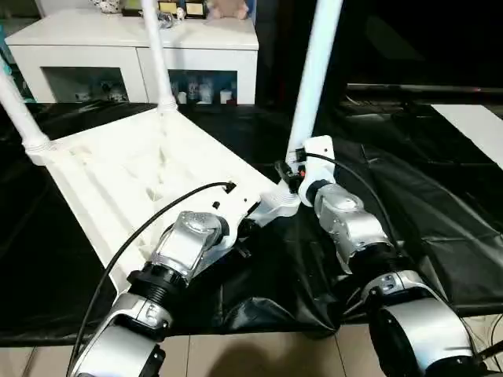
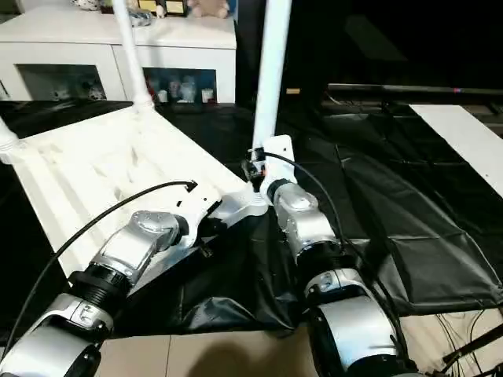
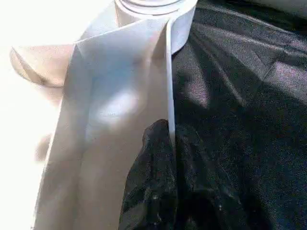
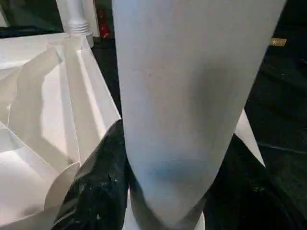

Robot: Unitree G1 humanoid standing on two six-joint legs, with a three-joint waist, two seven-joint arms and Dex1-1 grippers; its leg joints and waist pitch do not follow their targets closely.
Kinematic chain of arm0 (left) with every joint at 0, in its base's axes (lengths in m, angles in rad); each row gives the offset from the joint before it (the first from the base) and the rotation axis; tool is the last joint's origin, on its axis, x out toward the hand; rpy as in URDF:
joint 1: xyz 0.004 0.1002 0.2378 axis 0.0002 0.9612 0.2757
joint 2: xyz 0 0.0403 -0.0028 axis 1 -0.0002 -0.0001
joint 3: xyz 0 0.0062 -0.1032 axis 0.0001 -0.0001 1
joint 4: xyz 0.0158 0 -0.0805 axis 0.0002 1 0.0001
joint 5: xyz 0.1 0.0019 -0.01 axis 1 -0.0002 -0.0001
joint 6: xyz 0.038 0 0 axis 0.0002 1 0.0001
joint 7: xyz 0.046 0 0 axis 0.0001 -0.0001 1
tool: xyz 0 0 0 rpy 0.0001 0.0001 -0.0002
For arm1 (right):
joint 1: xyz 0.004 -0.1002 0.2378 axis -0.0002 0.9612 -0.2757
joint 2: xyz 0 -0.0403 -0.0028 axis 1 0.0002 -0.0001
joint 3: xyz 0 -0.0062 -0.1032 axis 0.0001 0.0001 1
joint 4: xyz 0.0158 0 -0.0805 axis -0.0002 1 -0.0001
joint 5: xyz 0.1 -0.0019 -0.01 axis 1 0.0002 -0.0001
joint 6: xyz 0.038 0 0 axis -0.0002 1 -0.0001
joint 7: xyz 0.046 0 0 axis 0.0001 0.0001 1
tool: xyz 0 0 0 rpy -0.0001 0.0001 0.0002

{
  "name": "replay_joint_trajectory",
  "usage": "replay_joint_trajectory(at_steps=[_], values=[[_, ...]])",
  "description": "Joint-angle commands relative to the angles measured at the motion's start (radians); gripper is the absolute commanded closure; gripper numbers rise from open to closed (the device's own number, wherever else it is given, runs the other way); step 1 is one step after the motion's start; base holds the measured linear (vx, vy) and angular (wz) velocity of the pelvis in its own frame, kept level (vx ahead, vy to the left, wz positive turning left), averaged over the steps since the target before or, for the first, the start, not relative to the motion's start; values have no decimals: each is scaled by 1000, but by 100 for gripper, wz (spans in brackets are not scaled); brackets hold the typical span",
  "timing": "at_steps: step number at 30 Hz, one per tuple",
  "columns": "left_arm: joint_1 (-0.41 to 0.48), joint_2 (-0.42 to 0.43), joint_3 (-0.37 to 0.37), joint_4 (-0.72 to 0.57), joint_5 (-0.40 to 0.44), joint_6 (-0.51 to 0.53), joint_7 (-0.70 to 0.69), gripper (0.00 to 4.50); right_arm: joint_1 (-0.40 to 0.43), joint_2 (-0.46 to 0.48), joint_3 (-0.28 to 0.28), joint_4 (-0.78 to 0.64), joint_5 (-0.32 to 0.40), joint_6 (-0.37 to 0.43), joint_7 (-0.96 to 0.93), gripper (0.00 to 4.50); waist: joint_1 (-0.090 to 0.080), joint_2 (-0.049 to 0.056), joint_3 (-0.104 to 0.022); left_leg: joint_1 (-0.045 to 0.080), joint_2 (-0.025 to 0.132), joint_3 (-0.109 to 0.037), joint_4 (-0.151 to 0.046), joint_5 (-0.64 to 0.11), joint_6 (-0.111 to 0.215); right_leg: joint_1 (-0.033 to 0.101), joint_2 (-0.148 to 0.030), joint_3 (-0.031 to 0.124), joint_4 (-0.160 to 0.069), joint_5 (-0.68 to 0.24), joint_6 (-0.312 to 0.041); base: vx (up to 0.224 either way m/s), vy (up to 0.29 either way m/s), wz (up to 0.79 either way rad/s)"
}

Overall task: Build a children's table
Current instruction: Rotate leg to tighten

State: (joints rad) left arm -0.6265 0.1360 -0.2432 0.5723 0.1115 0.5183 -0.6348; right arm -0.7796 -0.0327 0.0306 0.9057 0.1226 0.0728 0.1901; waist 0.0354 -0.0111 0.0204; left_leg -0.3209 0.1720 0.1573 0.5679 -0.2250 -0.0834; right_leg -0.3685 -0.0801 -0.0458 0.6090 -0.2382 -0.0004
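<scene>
leg [image 1: 314,75] tops cut off, right end effector [image 1: 292,174] visible beside wrist

black sheet [image 1: 440,228]: wrinkled, spread under and right of both claws | white cabinet [image 1: 134,47]: glass doors, far beyond left claw | trinkets [image 1: 189,8]: on cabinet top | tiled floor [image 1: 259,353]: nearest edge

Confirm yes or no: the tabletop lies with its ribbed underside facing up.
Yes, the tabletop shows its ribs upward, with legs rising from its corner sockets.
</scene>
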Motion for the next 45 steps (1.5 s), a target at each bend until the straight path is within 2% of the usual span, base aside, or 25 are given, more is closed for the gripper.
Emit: replay_joint_trajectory(at_steps=[1,3,5,6,7,8,10,11,12,14,16,18,19,20,22,25,27,30,33,36,40,45], values=[[-5,23,8,-23,4,-32,2,450,69,12,16,114,-7,69,37,232,1,4,-14,-14,47,-24,-89,-389,7,-2,-69,46,-119,-502,-101,0,0,0],[-1,39,12,-32,0,-41,-8,450,64,9,8,96,3,65,56,195,2,6,-18,-19,49,-22,-89,-344,13,1,-69,48,-114,-440,-118,0,0,0],[1,54,11,-42,-4,-48,-20,450,55,5,-1,96,2,55,72,189,5,4,-28,-30,51,-13,-81,-232,23,12,-65,50,-97,-256,-171,0,0,0],[2,58,10,-45,-5,-50,-24,450,53,4,-3,98,-1,50,75,165,6,1,-29,-31,55,-12,-79,-200,37,14,-65,46,-89,-202,-193,0,0,0],[3,63,10,-46,-6,-55,-29,450,50,2,-4,97,-3,45,80,165,2,0,-26,-36,51,-9,-79,-195,44,15,-62,44,-89,-203,-199,0,0,0],[4,65,11,-46,-7,-56,-30,450,49,1,-4,97,-3,43,82,155,6,5,-25,-34,48,-5,-75,-185,50,13,-64,46,-92,-212,-208,0,0,0],[5,70,11,-46,-8,-61,-34,450,47,-2,-5,97,-3,37,90,146,7,9,-25,-33,50,-3,-73,-164,54,13,-66,47,-92,-195,-219,0,0,0],[9,82,8,-51,-9,-72,-46,450,42,-7,-10,91,0,32,109,128,7,4,-26,-38,50,-2,-71,-125,58,19,-64,45,-85,-154,-225,0,0,0],[9,82,8,-51,-9,-72,-47,450,42,-7,-10,91,0,32,110,118,8,5,-27,-38,50,-2,-70,-112,61,20,-64,45,-83,-136,-229,0,0,0],[15,95,4,-57,-11,-90,-62,450,42,-14,-9,78,2,31,138,108,8,6,-34,-42,49,0,-62,-27,85,25,-61,42,-66,2,-255,0,0,0],[21,107,1,-69,-15,-95,-78,450,46,-21,-3,57,1,27,165,90,6,6,-34,-45,48,3,-61,-27,96,25,-59,41,-65,32,-267,0,0,0],[32,129,-8,-91,-21,-110,-113,450,54,-31,4,28,-3,27,201,76,5,3,-38,-47,50,6,-56,-25,108,29,-59,41,-56,97,-281,0,0,0],[39,146,-10,-101,-24,-119,-133,450,64,-42,16,0,-8,28,226,69,5,5,-36,-44,49,8,-55,-21,119,25,-56,40,-57,109,-287,0,0,0],[48,169,-14,-111,-32,-143,-171,450,78,-59,33,-39,-12,33,265,48,8,5,-35,-44,51,8,-55,-24,125,27,-58,40,-56,105,-285,0,0,0],[57,193,-16,-123,-39,-152,-205,450,96,-80,51,-85,-14,35,311,48,7,3,-34,-42,52,10,-54,-24,126,24,-57,41,-56,106,-287,0,0,0],[77,243,-11,-144,-63,-195,-286,450,141,-127,66,-194,7,52,405,48,13,-1,-33,-40,53,12,-52,-3,133,27,-57,42,-50,134,-291,0,0,0],[90,273,-10,-151,-84,-263,-353,450,164,-156,76,-249,13,53,458,48,13,-2,-32,-40,53,13,-51,1,136,27,-56,43,-48,139,-287,0,0,0],[104,314,-1,-150,-104,-299,-417,450,200,-204,92,-326,37,57,567,48,14,1,-31,-36,54,16,-49,-2,135,24,-55,43,-46,141,-297,0,0,0],[111,322,11,-142,-128,-331,-451,450,226,-229,107,-362,49,51,646,48,17,-1,-31,-36,54,17,-46,-10,133,26,-55,44,-44,134,-303,0,0,0],[123,317,38,-143,-180,-346,-502,450,264,-264,141,-419,60,56,742,48,23,-3,-33,-37,52,17,-43,20,140,29,-53,43,-38,175,-303,0,0,0],[127,324,35,-135,-193,-375,-533,450,287,-277,149,-454,56,67,765,48,27,-3,-35,-37,53,18,-40,27,145,29,-55,42,-36,176,-306,0,0,0],[129,322,34,-123,-192,-397,-548,450,283,-260,143,-419,40,28,741,48,29,0,-36,-35,53,18,-38,19,132,27,-53,42,-35,162,-312,0,0,0]])
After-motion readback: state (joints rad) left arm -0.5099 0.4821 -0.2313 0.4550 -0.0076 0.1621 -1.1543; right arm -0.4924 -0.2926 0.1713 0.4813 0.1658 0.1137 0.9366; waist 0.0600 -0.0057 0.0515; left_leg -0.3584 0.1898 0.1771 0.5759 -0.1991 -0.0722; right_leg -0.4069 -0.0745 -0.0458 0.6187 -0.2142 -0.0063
